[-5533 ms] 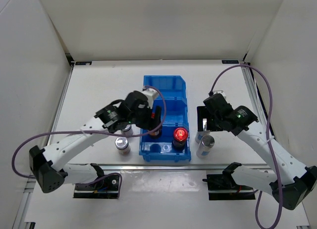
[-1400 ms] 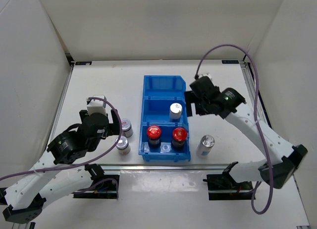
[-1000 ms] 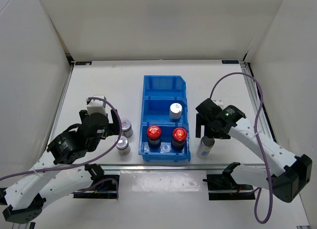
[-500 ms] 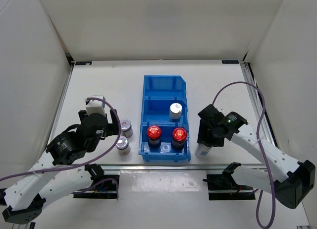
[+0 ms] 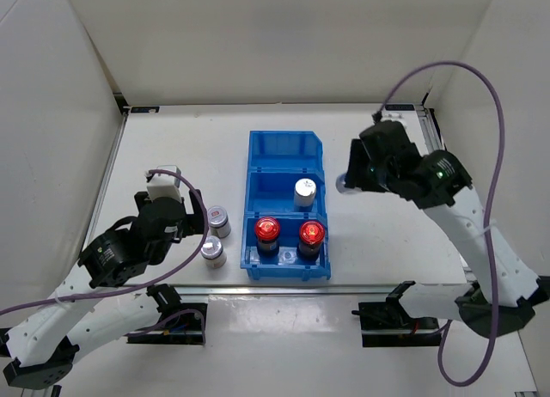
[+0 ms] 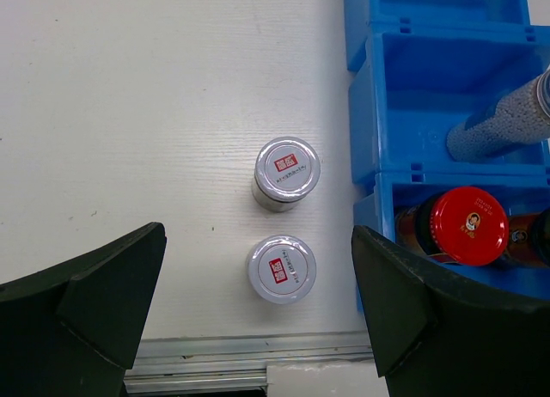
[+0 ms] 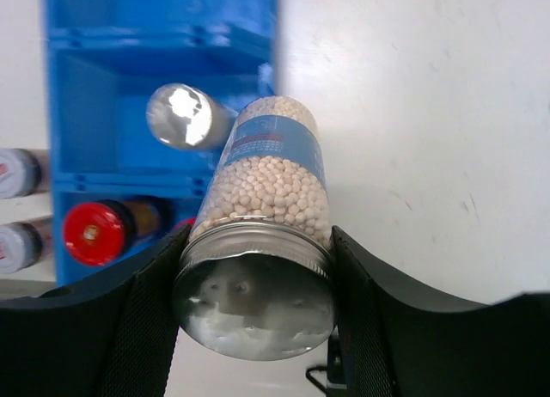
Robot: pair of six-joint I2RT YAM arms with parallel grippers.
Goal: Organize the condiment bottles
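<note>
The right gripper (image 7: 253, 302) is clamped on a tall pale bottle (image 7: 266, 191), held aloft at three o'clock of the blue bin (image 5: 286, 143). Already binned are two red-capped bottles (image 5: 267, 230) and one silver-capped bottle (image 5: 304, 191). Two short jars (image 5: 218, 218) remain at nine o'clock, under the wide-open left gripper (image 6: 258, 281).

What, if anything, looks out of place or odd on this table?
Nothing looks spilled or broken. Two short silver-lidded jars stand upright on the table, outside the blue bin, not yet sorted. One pale bead-filled bottle is clamped in the right fingers near the bin's right side.
</note>
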